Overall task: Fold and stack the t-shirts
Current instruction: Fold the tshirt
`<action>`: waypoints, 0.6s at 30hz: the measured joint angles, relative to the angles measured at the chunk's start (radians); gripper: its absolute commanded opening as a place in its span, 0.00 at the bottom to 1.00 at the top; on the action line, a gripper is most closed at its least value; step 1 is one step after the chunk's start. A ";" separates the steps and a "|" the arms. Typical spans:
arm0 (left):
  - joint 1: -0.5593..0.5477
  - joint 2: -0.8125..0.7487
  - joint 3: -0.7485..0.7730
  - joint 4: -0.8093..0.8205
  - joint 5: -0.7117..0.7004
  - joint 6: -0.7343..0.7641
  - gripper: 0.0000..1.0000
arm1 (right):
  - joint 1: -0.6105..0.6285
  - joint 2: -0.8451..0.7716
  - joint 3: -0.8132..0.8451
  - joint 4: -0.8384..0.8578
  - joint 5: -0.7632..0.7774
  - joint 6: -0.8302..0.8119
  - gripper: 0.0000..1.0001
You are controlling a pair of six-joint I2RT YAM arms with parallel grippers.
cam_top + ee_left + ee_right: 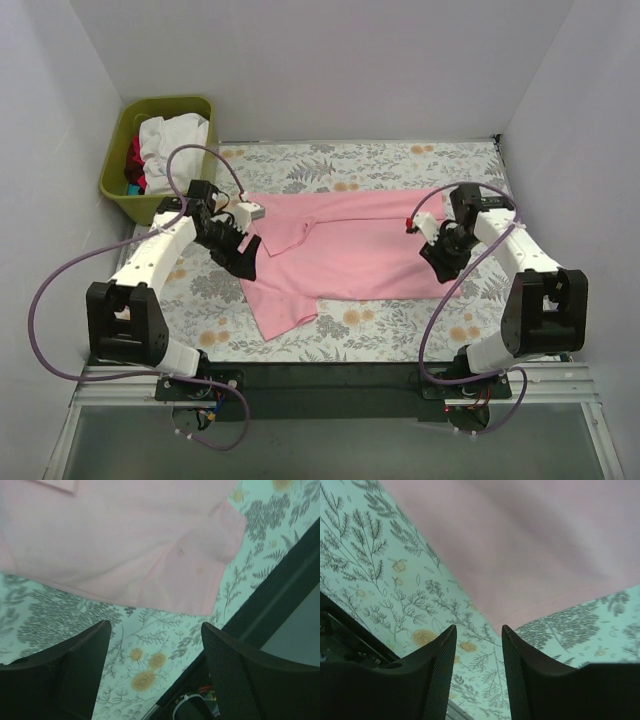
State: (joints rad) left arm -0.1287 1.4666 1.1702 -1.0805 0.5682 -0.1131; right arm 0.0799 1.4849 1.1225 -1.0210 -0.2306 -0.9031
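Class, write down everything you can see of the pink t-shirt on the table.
The pink t-shirt is light, soft plain cloth with stitched hems. It lies flat, lightly creased, across the floral mat, one flap folded over near its left end and a part sticking out toward the near edge. The left claw and right claw hang open by its edges, gripping nothing.

The top view looks steeply down from above and behind both arm bases (195, 385), far enough to hold the whole floral mat (400, 165). Each wrist view hangs close over the mat, looking past the left gripper (155, 630) or right gripper (479, 630); all three share the pink t-shirt (350, 245).
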 measured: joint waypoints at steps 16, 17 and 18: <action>-0.259 -0.072 -0.228 0.002 -0.105 -0.006 0.69 | 0.047 -0.005 -0.248 0.160 0.105 -0.066 0.48; -0.262 -0.072 -0.228 0.004 -0.107 -0.007 0.69 | 0.048 -0.006 -0.256 0.166 0.108 -0.066 0.49; -0.265 -0.072 -0.228 0.006 -0.109 -0.010 0.69 | 0.049 -0.006 -0.263 0.173 0.113 -0.066 0.49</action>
State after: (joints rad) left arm -0.3939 1.3949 0.9421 -1.0740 0.4587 -0.1226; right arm 0.1291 1.4792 0.8593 -0.8478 -0.1173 -0.9695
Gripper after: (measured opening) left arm 0.689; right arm 0.480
